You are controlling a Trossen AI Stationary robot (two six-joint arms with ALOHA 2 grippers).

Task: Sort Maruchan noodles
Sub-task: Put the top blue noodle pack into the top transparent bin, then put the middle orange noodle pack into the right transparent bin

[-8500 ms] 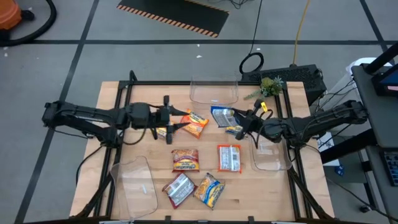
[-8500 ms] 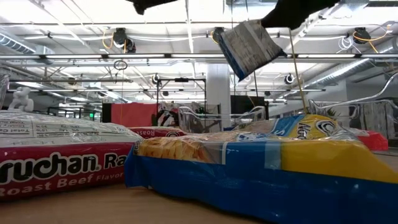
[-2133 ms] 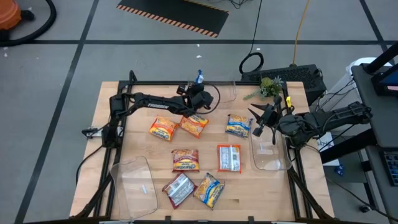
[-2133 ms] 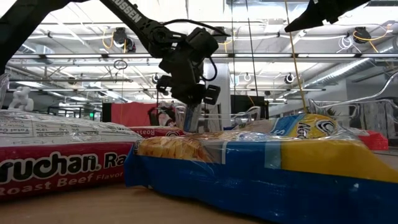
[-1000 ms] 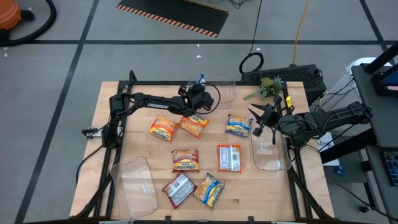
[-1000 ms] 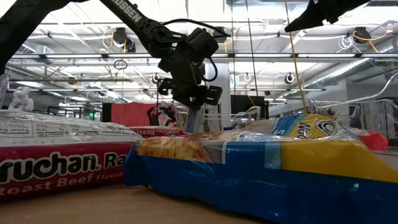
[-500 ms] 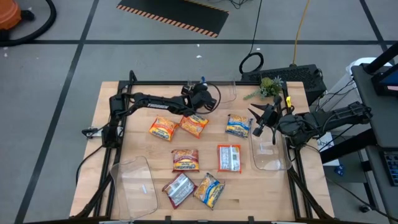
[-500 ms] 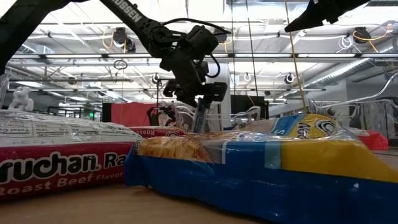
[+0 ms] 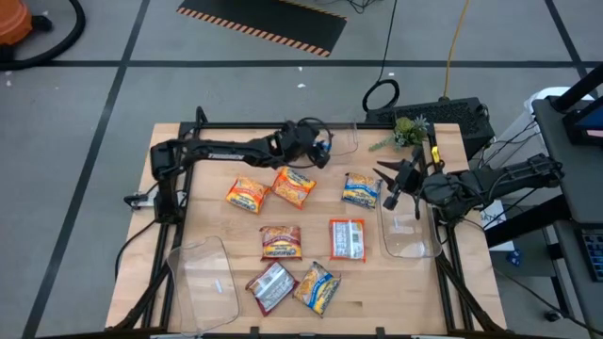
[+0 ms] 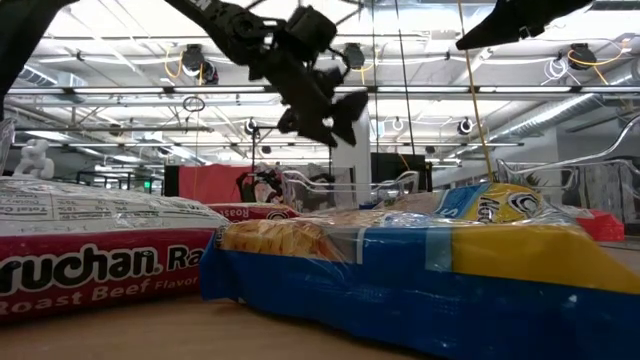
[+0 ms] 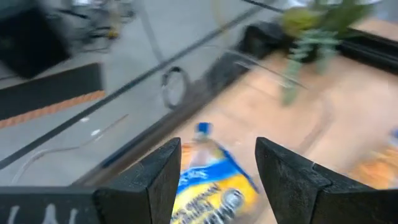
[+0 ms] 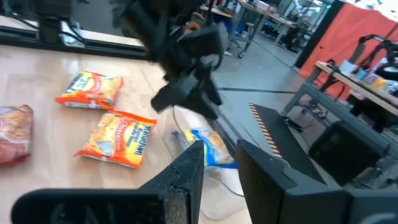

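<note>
Your left end effector [image 9: 323, 148] hangs empty with fingers parted at upper centre, above the blue-and-yellow Maruchan packet [image 11: 208, 186] lying in the clear bin [image 9: 350, 138], while your right end effector [image 9: 386, 184], fingers narrowly apart and empty, waits at right over the worktop [image 9: 212, 221].

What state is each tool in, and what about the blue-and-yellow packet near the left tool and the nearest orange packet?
Left tool: open, empty, over the far clear plastic bin.
Right tool: slightly open, empty, hovering at the table's right side.
Blue-and-yellow flat plastic noodle packet: lying in the far bin, ungripped.
Orange flat plastic noodle packet: lying on the wooden table, ungripped.
</note>
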